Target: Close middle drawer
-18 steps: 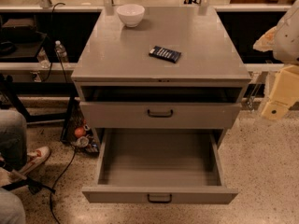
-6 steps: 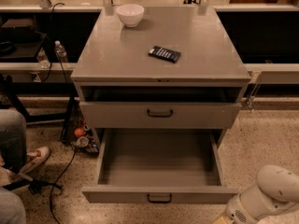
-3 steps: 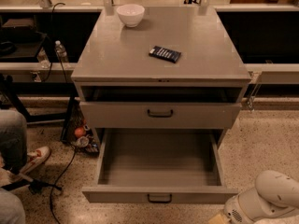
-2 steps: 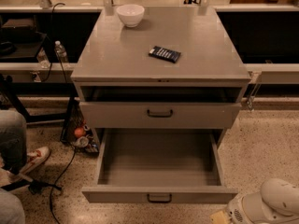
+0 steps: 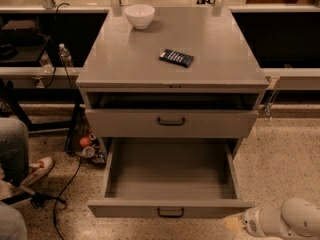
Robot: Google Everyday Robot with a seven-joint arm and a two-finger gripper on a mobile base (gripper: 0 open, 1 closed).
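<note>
In the camera view, the middle drawer [image 5: 170,170] is pulled far out at the bottom centre of the frame. Its tray is bare and its handle [image 5: 171,212] faces the lower edge. The hand [image 5: 239,224] sits at the lower right, low over the floor and just beside the drawer's right front corner. I cannot tell whether it is open or closed.

To shut the drawer cleanly, I'd say the hand should come round to the flat front near the handle, then push straight back toward the cabinet. A shove at the corner could skew the tray in its runners.

The upper drawer [image 5: 171,121] stands a little open above, but it looks clear of the path. On the counter [image 5: 225,64], a bowl [image 5: 139,15] and a dark snack bar lie well away. At lower left, a shoe [image 5: 39,166] and a cable [image 5: 67,184] lie near the drawer's left side, not in front of it.
</note>
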